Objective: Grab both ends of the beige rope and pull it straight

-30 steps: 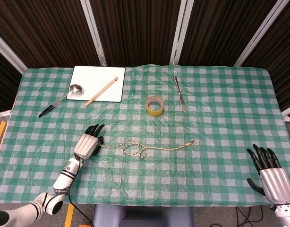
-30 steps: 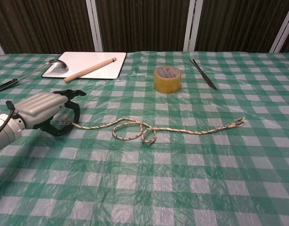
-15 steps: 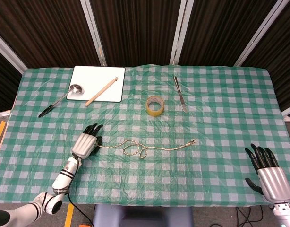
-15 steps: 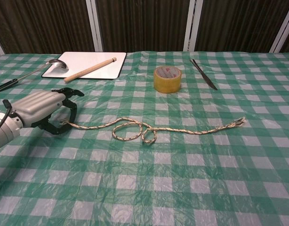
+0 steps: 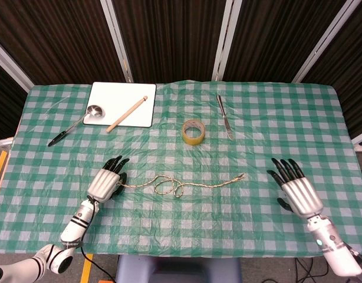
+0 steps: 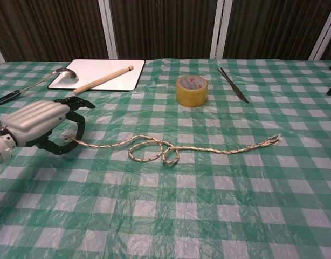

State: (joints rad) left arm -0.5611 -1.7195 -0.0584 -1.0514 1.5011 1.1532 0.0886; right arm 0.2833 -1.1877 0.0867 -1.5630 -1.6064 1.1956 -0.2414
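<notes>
Roughly at table centre, a little toward the near edge: beige rope point(image 5: 181, 186), long axis from 9 to 3 o'clock, slack, with a small double loop just left of its middle, so not yet pulled straight. Left end right at the left hand point(image 5: 108, 181), fingers curled down around that end in the chest view point(image 6: 39, 125), apparently gripping it, though actual contact hard to confirm. Frayed right end point(image 5: 240, 176) lying free at about 9 o'clock from the right hand point(image 5: 297, 191), near but clearly apart. Right hand open wide, fingers spread and pointing toward 12, holding and touching nothing. Probably next: right hand leftward to the frayed tip, then a grasp.
</notes>
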